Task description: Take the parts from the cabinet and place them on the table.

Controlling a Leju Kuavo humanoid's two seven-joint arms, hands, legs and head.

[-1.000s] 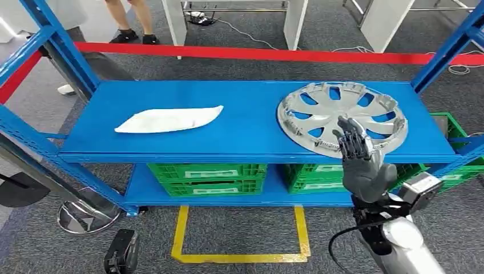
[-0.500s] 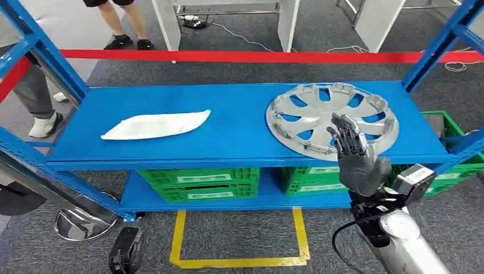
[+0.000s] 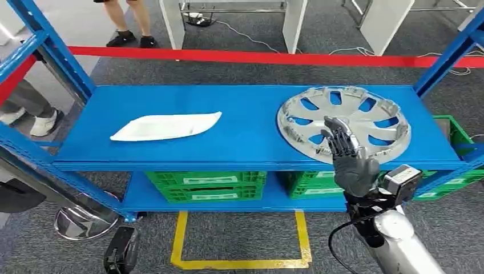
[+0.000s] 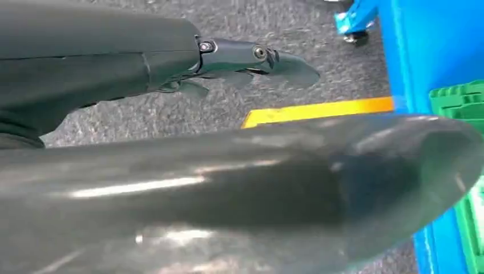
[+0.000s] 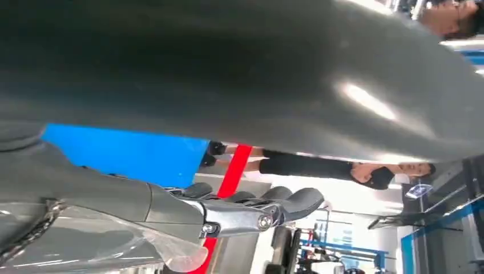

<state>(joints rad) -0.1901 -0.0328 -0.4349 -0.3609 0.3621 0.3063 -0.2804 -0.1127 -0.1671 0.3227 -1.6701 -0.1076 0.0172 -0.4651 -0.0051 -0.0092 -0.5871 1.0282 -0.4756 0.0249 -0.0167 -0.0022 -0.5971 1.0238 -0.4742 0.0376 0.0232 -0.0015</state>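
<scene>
Reaching farther than a second ago, the right hand (image 3: 349,157) hovers empty, fingers spread, over the silver hubcap (image 3: 344,120) near edge. That hubcap lies flat on the blue shelf (image 3: 245,128), ready for lifting. Left hand's (image 4: 251,57) state: empty.

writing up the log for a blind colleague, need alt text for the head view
The robot's right hand, fingers apart and holding nothing, is raised in front of a silver hubcap lying flat on the right of a blue shelf. A white part lies on the shelf's left, green crates sit on the level below, and a red barrier tape runs behind.
</scene>
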